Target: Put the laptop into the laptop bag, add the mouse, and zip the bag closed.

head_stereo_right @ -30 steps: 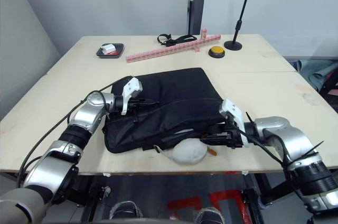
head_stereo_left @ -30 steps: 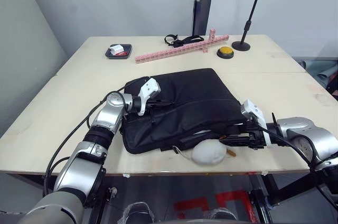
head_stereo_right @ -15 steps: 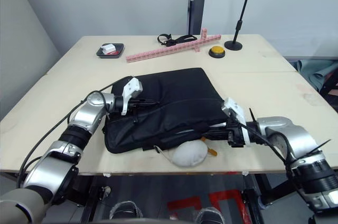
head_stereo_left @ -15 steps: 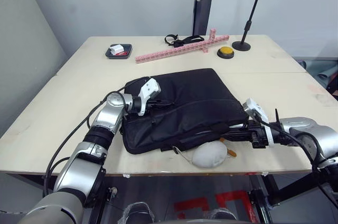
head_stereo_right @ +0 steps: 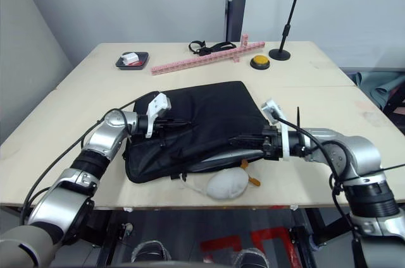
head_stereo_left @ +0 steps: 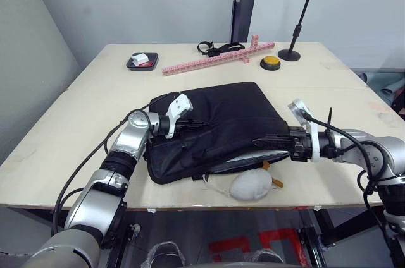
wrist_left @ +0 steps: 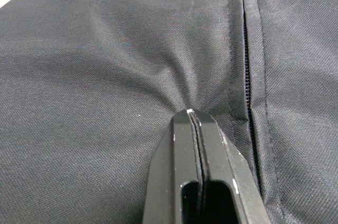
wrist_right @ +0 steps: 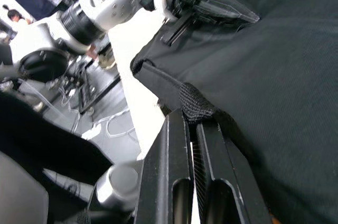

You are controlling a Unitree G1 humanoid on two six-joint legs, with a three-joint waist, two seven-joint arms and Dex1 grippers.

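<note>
The black laptop bag (head_stereo_left: 215,126) lies flat in the middle of the table. My left gripper (head_stereo_left: 199,124) is shut on a pinch of fabric near the bag's left end, beside a zipper line (wrist_left: 247,76). My right gripper (head_stereo_left: 261,142) reaches in from the right and is shut on a black woven strap (wrist_right: 195,101) at the bag's front edge, holding that edge raised. A pale grey strip (head_stereo_left: 243,161) shows in the opening under it, seemingly the laptop's edge. The mouse is outside the bag.
The rounded, egg-shaped white mouse (head_stereo_left: 250,186) with an orange tag (head_stereo_left: 276,182) lies at the table's front edge, just below the bag. At the back stand a pink block strip (head_stereo_left: 218,58), a yellow button (head_stereo_left: 270,62), a black stand (head_stereo_left: 297,28) and a small black tray (head_stereo_left: 142,60).
My right gripper has risen and moved back from the table's front edge, lifting the bag's front edge by the strap. The left gripper has held still.
</note>
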